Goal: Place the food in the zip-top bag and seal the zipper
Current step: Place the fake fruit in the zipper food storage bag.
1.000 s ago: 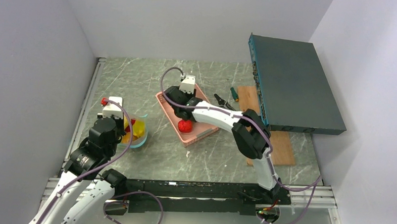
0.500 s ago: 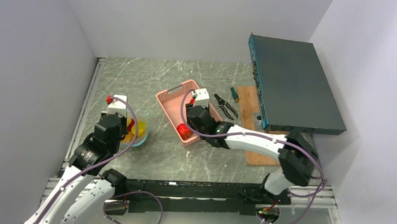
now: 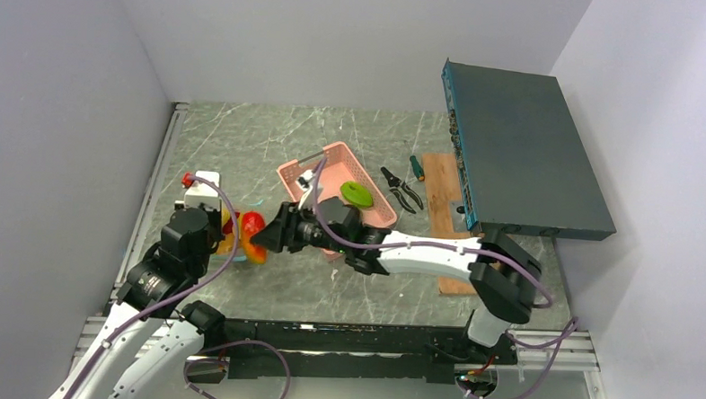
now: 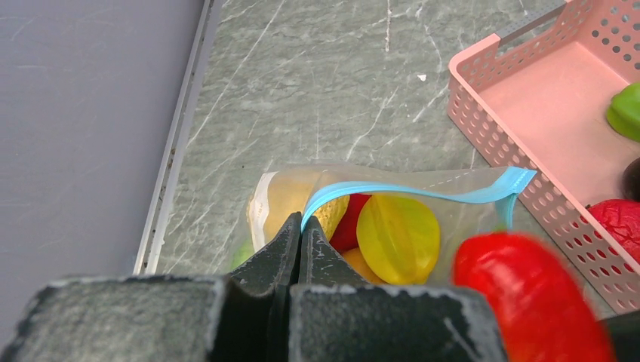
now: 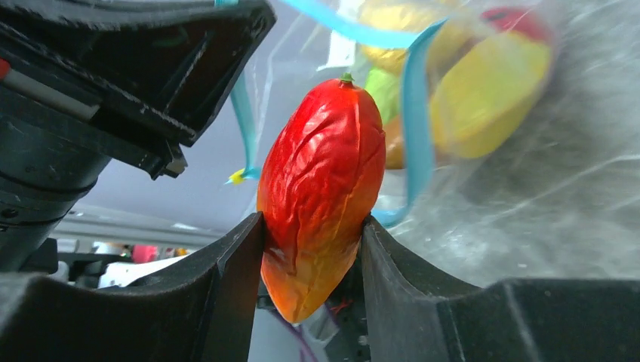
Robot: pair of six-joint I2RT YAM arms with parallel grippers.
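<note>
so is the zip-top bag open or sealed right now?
Open. The zipper gapes unjoined, left gripper pinching one lip, yellow food visible inside.

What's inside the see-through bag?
Yellow piece, red piece and orange piece show through the zip-top bag. Whatever lies lower is hidden behind the left gripper pinching its edge.

The desk (image 3: pixel 244 141) is grey-green marble with white veins. The basket (image 4: pixel 490 121) is pink and perforated; the zipper (image 4: pixel 423 194) teal-blue.
</note>
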